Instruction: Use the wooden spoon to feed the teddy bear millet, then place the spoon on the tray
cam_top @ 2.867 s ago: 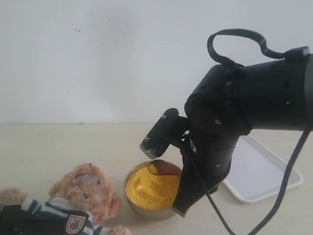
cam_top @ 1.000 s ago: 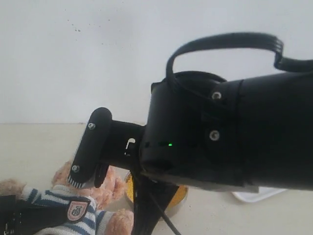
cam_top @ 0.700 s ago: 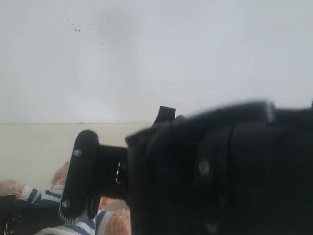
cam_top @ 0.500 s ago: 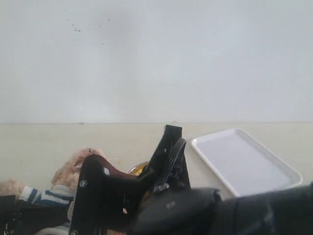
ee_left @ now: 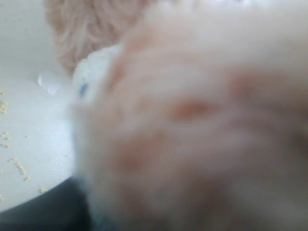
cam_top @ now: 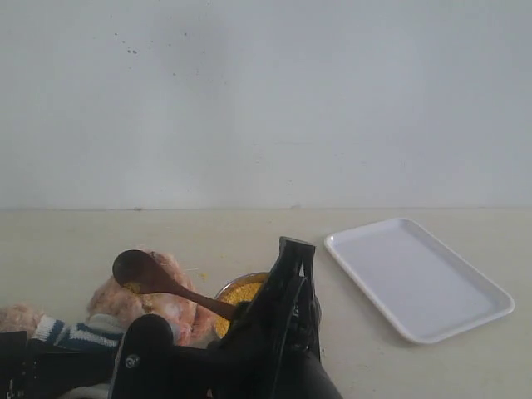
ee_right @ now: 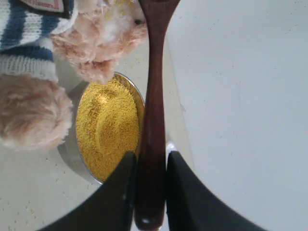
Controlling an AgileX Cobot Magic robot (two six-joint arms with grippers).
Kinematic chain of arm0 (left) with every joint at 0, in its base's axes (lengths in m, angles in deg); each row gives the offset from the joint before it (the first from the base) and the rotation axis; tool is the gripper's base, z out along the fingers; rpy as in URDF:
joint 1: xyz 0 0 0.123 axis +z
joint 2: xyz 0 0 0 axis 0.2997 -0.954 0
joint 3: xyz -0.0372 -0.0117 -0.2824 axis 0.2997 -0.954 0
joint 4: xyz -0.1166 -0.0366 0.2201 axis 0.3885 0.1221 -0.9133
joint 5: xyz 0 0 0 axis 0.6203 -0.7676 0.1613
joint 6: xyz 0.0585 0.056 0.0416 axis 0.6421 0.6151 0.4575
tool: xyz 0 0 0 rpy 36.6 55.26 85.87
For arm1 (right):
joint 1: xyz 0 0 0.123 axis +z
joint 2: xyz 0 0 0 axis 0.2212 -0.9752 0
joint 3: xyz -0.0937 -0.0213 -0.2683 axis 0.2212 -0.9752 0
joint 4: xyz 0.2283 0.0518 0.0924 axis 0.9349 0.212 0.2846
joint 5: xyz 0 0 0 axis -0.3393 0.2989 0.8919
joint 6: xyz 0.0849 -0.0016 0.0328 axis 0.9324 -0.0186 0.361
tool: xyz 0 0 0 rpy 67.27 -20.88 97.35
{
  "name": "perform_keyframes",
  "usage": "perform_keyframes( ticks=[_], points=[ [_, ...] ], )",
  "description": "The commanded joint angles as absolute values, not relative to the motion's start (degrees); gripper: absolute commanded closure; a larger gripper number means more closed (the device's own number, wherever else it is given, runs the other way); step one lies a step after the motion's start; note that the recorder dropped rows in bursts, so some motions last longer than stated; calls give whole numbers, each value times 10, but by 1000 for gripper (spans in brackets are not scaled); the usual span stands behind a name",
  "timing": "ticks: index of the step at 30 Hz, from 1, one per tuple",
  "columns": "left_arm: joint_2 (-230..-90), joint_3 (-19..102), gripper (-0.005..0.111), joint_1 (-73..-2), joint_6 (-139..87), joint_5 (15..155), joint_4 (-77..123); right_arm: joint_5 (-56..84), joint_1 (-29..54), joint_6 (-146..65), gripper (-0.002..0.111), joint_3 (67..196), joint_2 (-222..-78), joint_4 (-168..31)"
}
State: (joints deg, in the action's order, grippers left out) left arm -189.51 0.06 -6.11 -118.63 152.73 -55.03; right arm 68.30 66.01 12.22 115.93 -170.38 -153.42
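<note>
Partly, arm (cam_top: 274, 353) hiding millet (cam_top: 240, 293), tray (cam_top: 416, 278) well apart

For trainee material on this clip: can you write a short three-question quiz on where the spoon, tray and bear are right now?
1. True or false: the wooden spoon is not on the white tray.
2. Which tool grips the spoon's handle? A) left B) right C) neither
3. Fill in: the spoon's bowl is raised at the ____'s head.

Key: 1 true. 2 B, the right tool, with the handle between its fingers. 3 teddy bear.
</note>
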Motion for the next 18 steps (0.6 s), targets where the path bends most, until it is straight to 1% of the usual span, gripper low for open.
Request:
perform_keyframes(
  ticks=[1, 13, 18],
  points=[
    [-1893, -2, 103, -60, -1185, 1546, -551, 682, 662, 105, 108, 1156, -1701, -1543],
    [-1893, -2, 103, -60, -1185, 1546, -551, 654, 661, -5, 108, 1156, -1701, -1555],
    [-1893, -2, 103, -60, -1185, 1546, -551, 667, 661, -6, 108, 1156, -1701, -1581]
  ],
)
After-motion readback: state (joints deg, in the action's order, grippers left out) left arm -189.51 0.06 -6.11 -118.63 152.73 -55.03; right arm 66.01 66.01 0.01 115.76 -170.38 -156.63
